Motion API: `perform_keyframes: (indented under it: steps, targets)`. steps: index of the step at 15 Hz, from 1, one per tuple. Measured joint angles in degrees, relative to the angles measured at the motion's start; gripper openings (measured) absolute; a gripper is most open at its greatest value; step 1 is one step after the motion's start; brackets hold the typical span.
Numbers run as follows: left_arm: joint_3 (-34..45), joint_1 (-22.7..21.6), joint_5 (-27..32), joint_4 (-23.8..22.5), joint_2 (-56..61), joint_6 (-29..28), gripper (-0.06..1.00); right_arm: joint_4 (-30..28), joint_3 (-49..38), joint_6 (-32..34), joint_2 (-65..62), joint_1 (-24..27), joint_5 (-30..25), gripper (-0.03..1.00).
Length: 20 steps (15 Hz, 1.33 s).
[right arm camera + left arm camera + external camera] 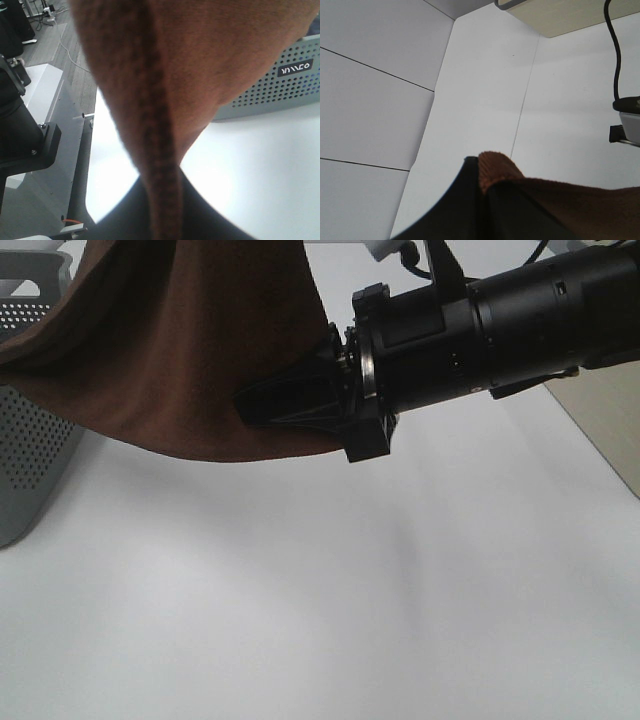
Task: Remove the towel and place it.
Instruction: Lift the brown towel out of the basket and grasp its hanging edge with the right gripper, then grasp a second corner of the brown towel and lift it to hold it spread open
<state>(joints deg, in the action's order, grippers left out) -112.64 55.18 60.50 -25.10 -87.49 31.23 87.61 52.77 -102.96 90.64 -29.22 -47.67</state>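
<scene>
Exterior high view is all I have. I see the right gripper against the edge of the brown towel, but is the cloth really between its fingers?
Observer: Yes. In the right wrist view, the towel has one edge running down between the jaws of the right gripper, which is shut on it.
Operator: Thank you. And the left gripper? It is not in my picture at all.
Observer: The left wrist view shows the left gripper also shut on the towel. A small fold of cloth sticks out past its jaws.
</scene>
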Motion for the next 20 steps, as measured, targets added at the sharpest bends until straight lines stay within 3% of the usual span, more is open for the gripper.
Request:
perform_keyframes:
  steps: [3,4,7,10,12,14,17,20]
  targets:
    - [0.0,0.0,0.2,0.0,0.0,-0.2,0.0,0.3,0.0,7.4,0.0,0.0,2.5,0.01]
    - [0.0,0.0,0.2,0.0,0.0,-0.2,0.0,-0.7,0.6,12.8,0.0,0.0,2.9,0.01]
    - [0.0,0.0,0.2,0.0,0.0,-0.2,0.0,-8.5,4.8,26.1,0.0,0.0,3.0,0.01]
    - [0.0,0.0,0.2,-0.1,0.0,-0.3,0.0,-22.7,11.5,47.2,0.0,0.0,0.3,0.01]
    - [0.0,0.0,0.2,-0.8,0.0,-1.3,0.0,-32.4,17.5,60.0,0.0,0.0,-4.6,0.01]
    - [0.0,-0.1,0.2,-2.1,0.0,-2.9,0.0,-39.5,22.6,69.4,0.0,0.0,-8.8,0.01]
    - [0.0,-2.6,-0.6,-3.6,0.0,-7.7,0.0,-57.6,33.1,83.1,0.0,0.0,-15.4,0.01]
    - [0.0,-7.4,-6.7,-4.1,0.0,-12.2,0.0,-73.3,43.7,91.3,0.0,0.0,-18.2,0.01]
